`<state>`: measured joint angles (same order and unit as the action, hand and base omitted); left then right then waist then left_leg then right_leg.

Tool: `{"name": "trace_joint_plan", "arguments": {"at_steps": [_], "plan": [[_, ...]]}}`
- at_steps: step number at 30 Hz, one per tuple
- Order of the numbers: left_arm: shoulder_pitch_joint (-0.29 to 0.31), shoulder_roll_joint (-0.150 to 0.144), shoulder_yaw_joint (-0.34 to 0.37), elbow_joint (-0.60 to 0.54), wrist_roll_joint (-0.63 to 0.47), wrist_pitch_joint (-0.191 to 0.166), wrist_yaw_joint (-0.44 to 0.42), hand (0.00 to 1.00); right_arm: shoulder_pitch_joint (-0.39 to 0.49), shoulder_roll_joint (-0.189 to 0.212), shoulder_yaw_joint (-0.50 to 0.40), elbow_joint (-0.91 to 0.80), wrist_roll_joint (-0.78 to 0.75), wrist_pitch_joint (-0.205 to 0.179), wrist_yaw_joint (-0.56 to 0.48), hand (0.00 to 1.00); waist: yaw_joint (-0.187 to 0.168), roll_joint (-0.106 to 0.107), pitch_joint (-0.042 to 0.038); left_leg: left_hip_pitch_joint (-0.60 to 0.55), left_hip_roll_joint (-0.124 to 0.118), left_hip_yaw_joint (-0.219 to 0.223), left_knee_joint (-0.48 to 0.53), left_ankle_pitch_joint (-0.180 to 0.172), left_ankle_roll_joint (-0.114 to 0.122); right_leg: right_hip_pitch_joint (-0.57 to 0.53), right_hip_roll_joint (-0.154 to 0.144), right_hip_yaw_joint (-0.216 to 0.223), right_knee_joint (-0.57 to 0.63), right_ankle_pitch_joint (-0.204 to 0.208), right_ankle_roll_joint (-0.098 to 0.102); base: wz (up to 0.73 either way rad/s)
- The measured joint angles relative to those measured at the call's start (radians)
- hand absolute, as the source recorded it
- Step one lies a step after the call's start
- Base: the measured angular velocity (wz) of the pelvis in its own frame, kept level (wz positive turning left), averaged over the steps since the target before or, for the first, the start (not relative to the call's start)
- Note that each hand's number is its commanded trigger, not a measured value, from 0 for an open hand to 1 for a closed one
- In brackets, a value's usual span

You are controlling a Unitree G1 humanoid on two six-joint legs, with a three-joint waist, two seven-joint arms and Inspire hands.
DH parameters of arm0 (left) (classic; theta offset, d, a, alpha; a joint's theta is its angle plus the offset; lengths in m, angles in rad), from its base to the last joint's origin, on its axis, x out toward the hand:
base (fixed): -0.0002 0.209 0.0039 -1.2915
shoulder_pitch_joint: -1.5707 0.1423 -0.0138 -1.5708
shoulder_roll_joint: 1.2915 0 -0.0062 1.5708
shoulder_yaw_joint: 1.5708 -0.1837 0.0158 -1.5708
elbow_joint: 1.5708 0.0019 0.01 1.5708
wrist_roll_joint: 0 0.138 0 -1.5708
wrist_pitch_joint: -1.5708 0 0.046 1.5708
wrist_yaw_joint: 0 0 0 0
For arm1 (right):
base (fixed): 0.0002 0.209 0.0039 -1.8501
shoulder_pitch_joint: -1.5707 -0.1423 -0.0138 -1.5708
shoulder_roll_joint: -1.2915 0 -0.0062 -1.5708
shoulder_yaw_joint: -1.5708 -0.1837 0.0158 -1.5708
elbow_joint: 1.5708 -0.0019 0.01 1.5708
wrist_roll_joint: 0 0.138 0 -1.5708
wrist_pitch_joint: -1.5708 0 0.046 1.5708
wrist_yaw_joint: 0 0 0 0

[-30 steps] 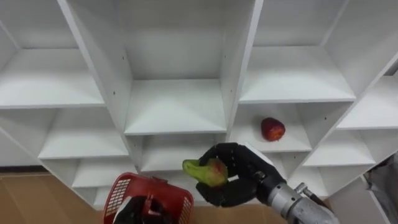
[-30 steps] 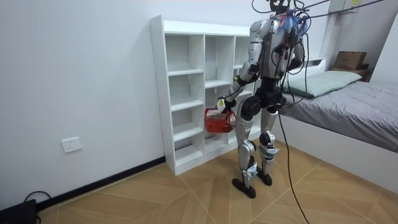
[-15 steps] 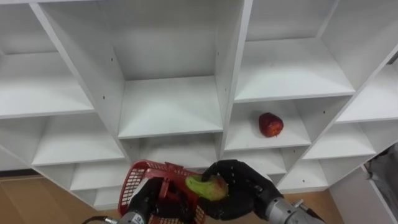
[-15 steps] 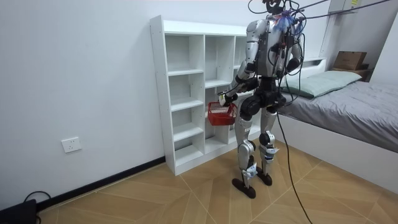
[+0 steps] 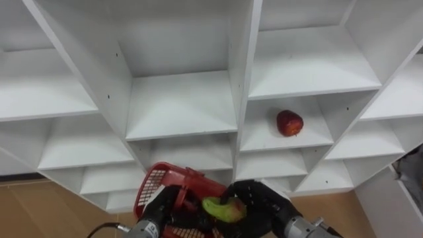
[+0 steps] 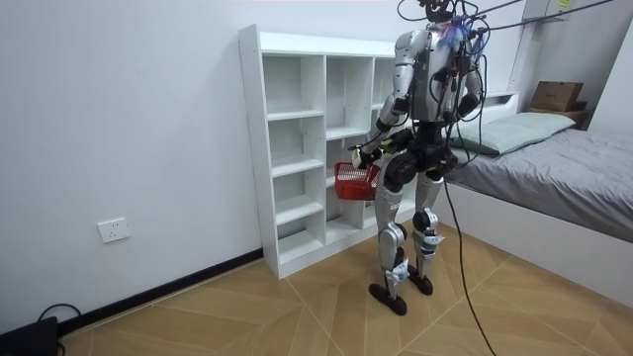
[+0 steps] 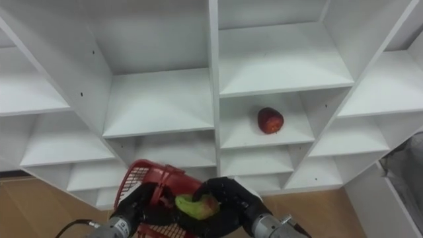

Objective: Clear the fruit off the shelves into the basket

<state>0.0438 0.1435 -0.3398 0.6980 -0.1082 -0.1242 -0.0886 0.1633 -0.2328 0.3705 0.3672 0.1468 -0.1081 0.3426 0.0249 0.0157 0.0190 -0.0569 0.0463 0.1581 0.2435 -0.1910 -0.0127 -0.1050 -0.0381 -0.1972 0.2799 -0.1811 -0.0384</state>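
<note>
A white closet (image 5: 241,79) of open square compartments stands against the wall, seen from the robot's head looking down. A red apple (image 5: 289,123) sits on a shelf in the compartment just right of the central upright divider. It is near the middle of its board, apart from both side walls and back from the front edge. Below, at the bottom edge of the view, the left hand (image 5: 164,206) has its fingers curled on a red basket (image 5: 158,180) of plastic mesh. The basket is held in front of the lower shelves with its rim tilted towards the closet. The right hand (image 5: 261,206) clasps a green mango (image 5: 223,209) with a reddish blush, at the basket's right rim and close beside the left hand. In the room view the robot stands upright on a wooden floor (image 6: 247,316), close before the closet. A bed (image 6: 564,168) lies near behind it at the room view's right.
</note>
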Motion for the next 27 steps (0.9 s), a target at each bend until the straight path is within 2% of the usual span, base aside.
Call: {"name": "trace_joint_plan", "arguments": {"at_steps": [8,22,27], "plan": [[-0.001,0.000,0.000,0.000,0.000,-0.008,-0.014,1.00,-0.047,0.002,-0.001,0.059,-0.001,-0.002,-0.005,1.00,-0.021,-0.001,0.0004,-0.003,-0.001,0.002,0.002,0.000,0.000,-0.002,-0.002,-0.001,-0.005,0.000,0.000,0.00],[-0.033,-0.002,0.000,-0.004,-0.021,-0.008,-0.050,1.00,-0.107,0.014,-0.002,0.144,-0.052,-0.002,-0.071,1.00,-0.020,-0.012,0.0005,-0.042,-0.003,0.010,0.013,0.000,0.000,-0.055,-0.005,0.006,0.017,-0.003,-0.001,-0.02],[-0.039,0.001,-0.042,-0.004,-0.067,-0.009,-0.052,1.00,-0.124,0.018,0.000,0.168,-0.041,-0.002,-0.082,1.00,-0.020,-0.011,0.0002,-0.048,-0.003,0.010,0.014,0.000,0.000,-0.062,-0.005,0.009,0.018,-0.003,-0.001,-0.01]]}}
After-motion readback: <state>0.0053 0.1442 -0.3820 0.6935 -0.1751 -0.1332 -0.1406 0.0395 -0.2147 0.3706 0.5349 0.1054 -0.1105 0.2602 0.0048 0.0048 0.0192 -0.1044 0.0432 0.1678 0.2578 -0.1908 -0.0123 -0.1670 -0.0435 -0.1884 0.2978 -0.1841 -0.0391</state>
